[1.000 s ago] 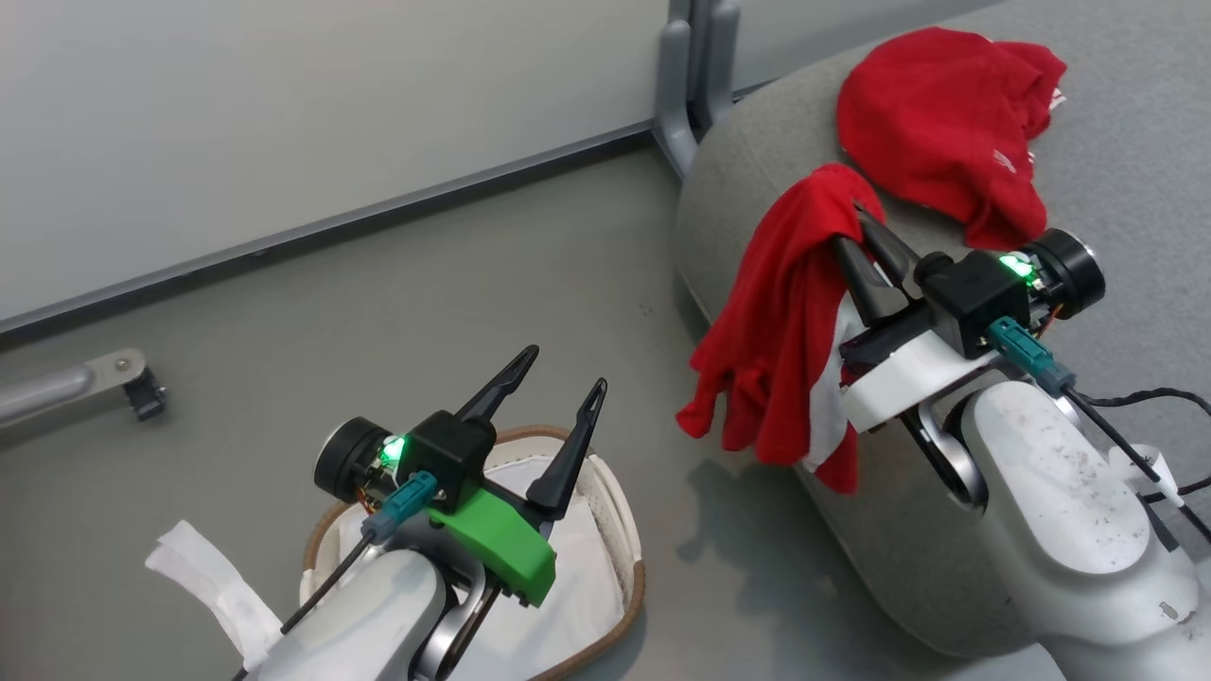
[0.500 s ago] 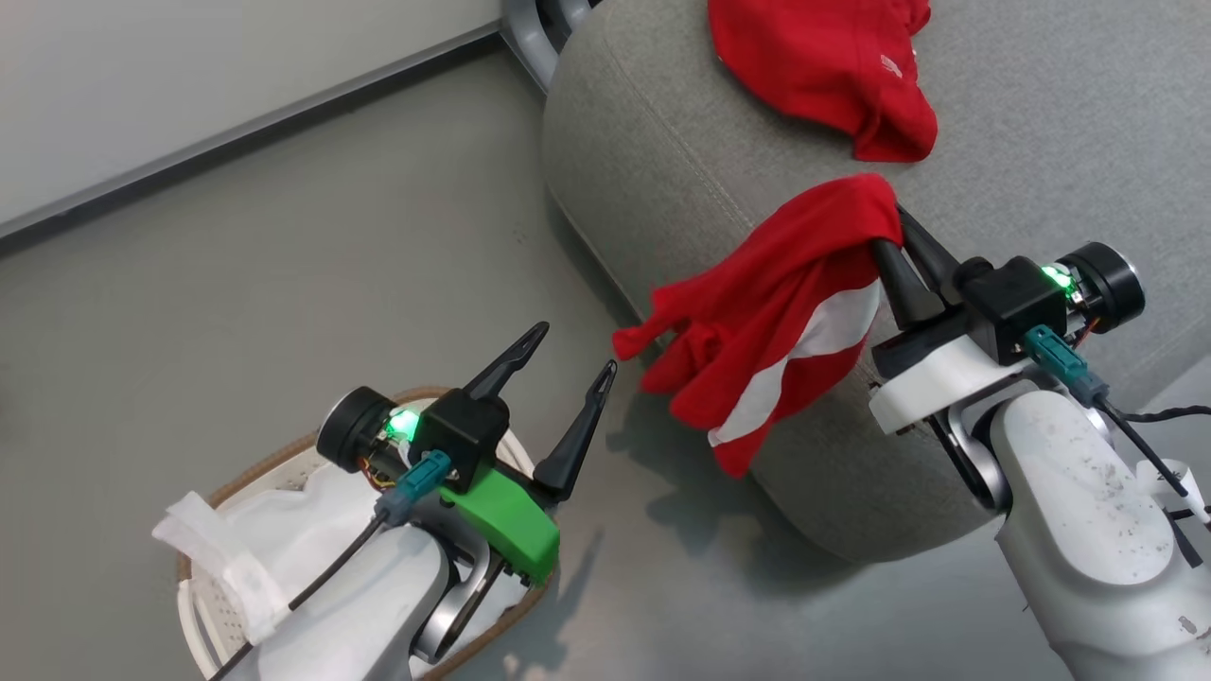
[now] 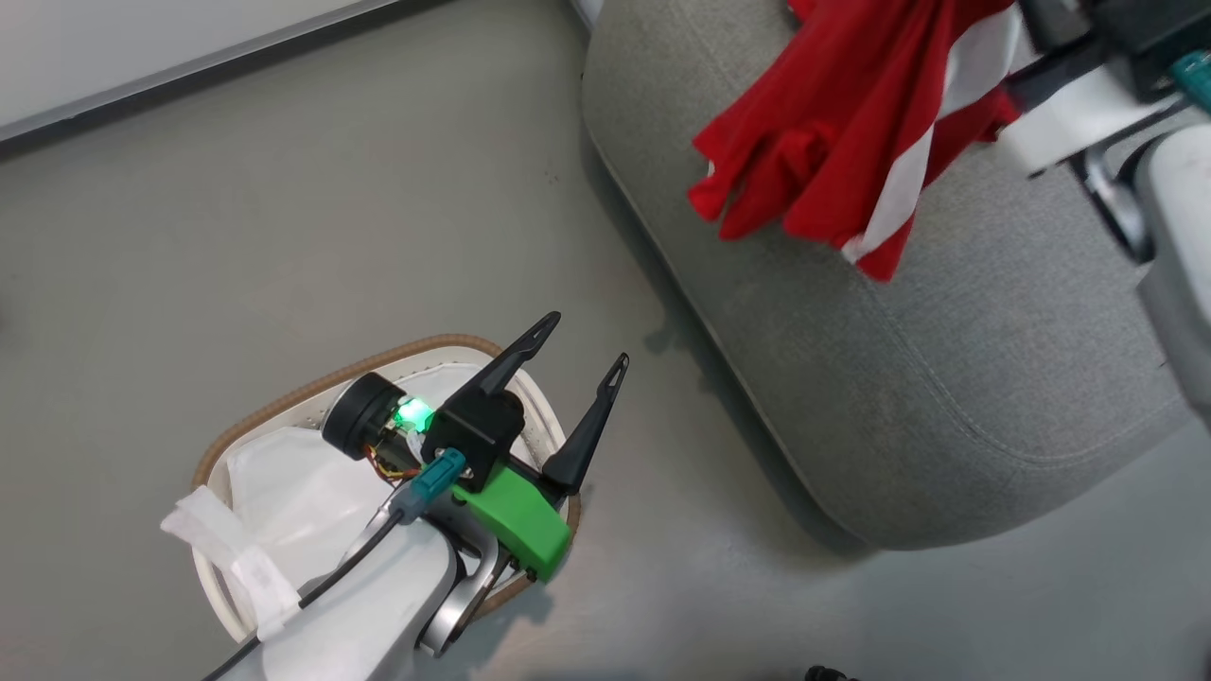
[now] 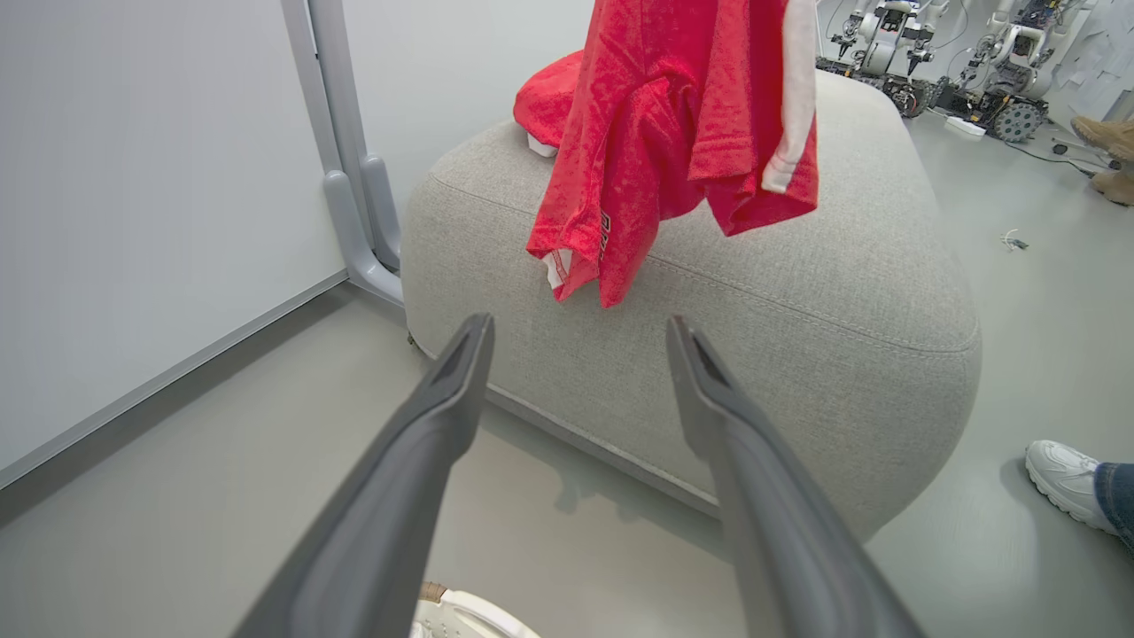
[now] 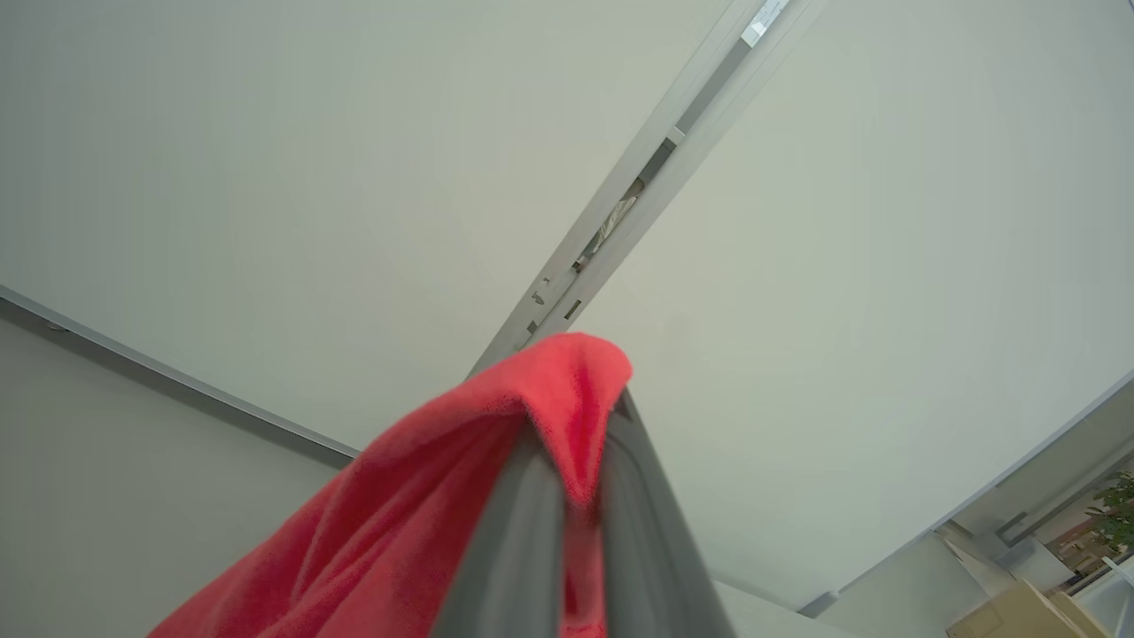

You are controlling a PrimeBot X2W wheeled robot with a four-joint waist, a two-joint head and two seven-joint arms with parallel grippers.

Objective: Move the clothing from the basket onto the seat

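A red garment with a white panel (image 3: 833, 123) hangs above the near edge of the grey seat (image 3: 946, 378). My right gripper (image 5: 586, 416) is shut on its top fold, and the wall lies behind it in the right wrist view. In the left wrist view the hanging garment (image 4: 673, 133) dangles over the seat (image 4: 753, 354), and a second red garment (image 4: 545, 102) lies on the seat behind it. My left gripper (image 3: 585, 342) stands open and holds nothing, just above the basket (image 3: 284, 407). The basket shows its white liner (image 3: 284, 482) and no red fabric.
Grey floor surrounds the basket and the seat. A wall with a grey post (image 4: 350, 195) stands behind the seat. A person's white shoe (image 4: 1067, 478) rests on the floor to the right of the seat. Other robots (image 4: 886, 44) stand far behind.
The head camera has shifted. My right gripper has lifted the red garment higher and further over the seat. My left gripper stays open above the basket.
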